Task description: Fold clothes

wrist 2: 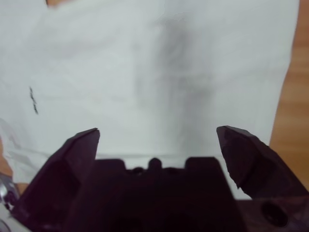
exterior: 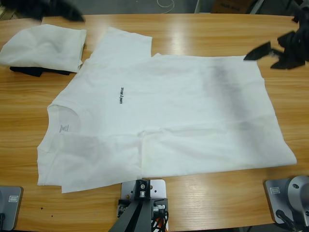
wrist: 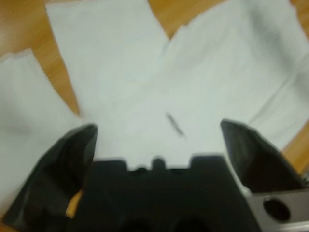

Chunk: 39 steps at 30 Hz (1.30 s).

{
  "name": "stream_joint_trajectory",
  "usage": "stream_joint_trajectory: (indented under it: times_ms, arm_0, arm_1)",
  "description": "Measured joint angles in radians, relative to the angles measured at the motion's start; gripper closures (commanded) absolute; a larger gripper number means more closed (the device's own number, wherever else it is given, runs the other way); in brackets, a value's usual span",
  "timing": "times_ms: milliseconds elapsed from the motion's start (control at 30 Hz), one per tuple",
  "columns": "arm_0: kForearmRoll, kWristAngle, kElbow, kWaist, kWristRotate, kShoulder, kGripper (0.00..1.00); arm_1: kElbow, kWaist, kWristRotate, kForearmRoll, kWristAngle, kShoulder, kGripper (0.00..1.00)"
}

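A white T-shirt (exterior: pixel 169 106) lies spread on the wooden table (exterior: pixel 203 29), neck to the left and small black lettering (exterior: pixel 121 94) facing up. Its near side looks folded over onto the body, and the far sleeve (exterior: pixel 120 43) lies flat. My left gripper (exterior: pixel 58 10) hovers open over the table near its far left corner; its wrist view shows the shirt (wrist: pixel 207 72) below the gripper (wrist: pixel 159 128). My right gripper (exterior: pixel 270 55) hangs open above the far hem corner; in its wrist view the gripper (wrist 2: pixel 157 130) is over the cloth (wrist 2: pixel 145 72). Neither gripper holds anything.
A folded white shirt (exterior: pixel 43 46) rests at the far left on a black garment (exterior: pixel 29 71), and also shows in the left wrist view (wrist: pixel 24 106). Bare wood runs along the far edge and to the right of the hem (exterior: pixel 294 106).
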<state>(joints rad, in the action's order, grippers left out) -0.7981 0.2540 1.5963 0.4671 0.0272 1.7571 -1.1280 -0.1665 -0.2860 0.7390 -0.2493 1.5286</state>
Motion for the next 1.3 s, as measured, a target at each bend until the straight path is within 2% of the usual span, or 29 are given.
stream_joint_trajectory:
  times_ms: [100,167,400,567,633,800,1300]
  arm_0:
    - [-0.173,0.061,0.325,-0.073,0.16,0.227,0.0]
    - [-0.253,0.078,0.494,-0.103,0.204,0.358,0.0]
    - [-0.335,0.056,0.784,-0.151,0.214,0.614,0.0]
    - [-0.389,0.013,0.967,-0.131,0.07,0.749,0.0]
    - [-0.423,-0.016,1.008,-0.115,0.016,0.8,0.0]
    - [-0.501,-0.044,1.018,-0.103,-0.045,0.885,0.013]
    - [-0.549,-0.045,1.033,-0.098,-0.065,0.911,0.023]
  arm_1:
    - [-0.051,0.039,0.028,-0.001,-0.018,0.047,0.0]
    - [-0.062,0.057,0.037,-0.005,-0.02,0.08,0.0]
    - [-0.074,0.088,0.07,-0.051,-0.02,0.197,0.009]
    - [-0.08,0.119,0.079,-0.087,-0.02,0.255,0.009]
    - [-0.08,0.133,0.082,-0.103,-0.02,0.274,0.009]
    - [-0.08,0.169,0.094,-0.133,-0.02,0.295,0.009]
    - [-0.072,0.194,0.096,-0.164,-0.018,0.328,0.018]
